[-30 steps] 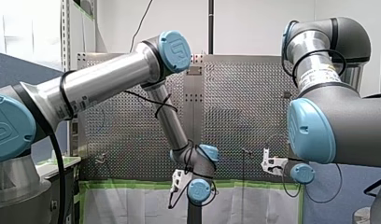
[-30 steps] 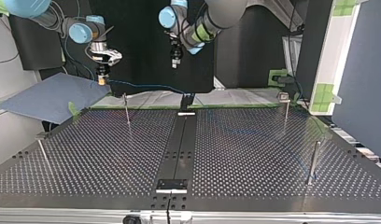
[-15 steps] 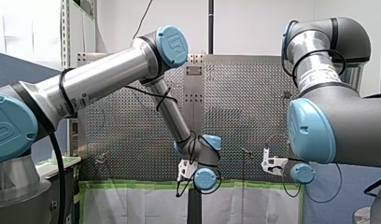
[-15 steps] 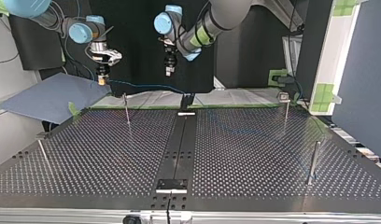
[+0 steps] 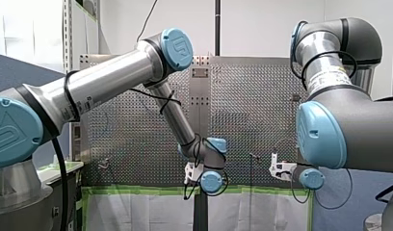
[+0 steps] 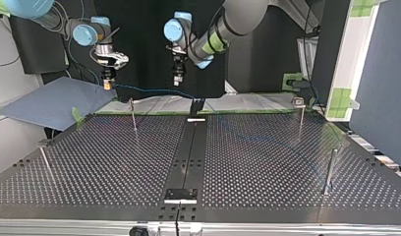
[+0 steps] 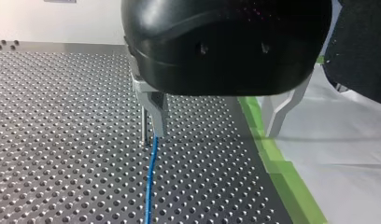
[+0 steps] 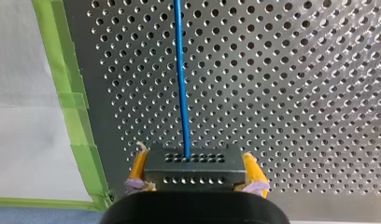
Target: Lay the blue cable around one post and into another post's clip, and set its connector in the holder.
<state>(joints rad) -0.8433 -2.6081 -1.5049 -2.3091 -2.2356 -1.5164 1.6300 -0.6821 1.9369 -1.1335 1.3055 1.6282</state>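
Yellow pads (image 8: 138,164) of my right gripper (image 8: 194,163) are clamping the dark connector (image 8: 193,173) from both sides. The blue cable (image 8: 181,93) is leaving its face in a straight line out over the perforated table (image 8: 296,93). In the top view this gripper is hanging in the air at the far left, so the connector is sitting in no holder. The cable is spanning from it, off the table, toward a black block (image 6: 197,105) at the far end of the centre strip. I cannot tell how it is ending there.

My left gripper (image 7: 215,133) is standing with its metal fingers (image 7: 153,109) wide apart, gripping nothing. The cable is running under one finger, not between the two, and a thin post (image 7: 143,128) is rising just beside that same finger.

The likeliest trouble, I am judging, is at that finger. With the cable lying off-centre, a closing now is risking a miss, or a nip on the very tip that is letting the cable spring free. With the post so close, a sideways move or a descent is risking a knock against it.

The second risk is tension. The span is looking nearly straight, so a pull by either arm is threatening to twist the connector in the pads or drag it out.

A cable carried this high is also in danger of riding over a post's top and not lying around it.
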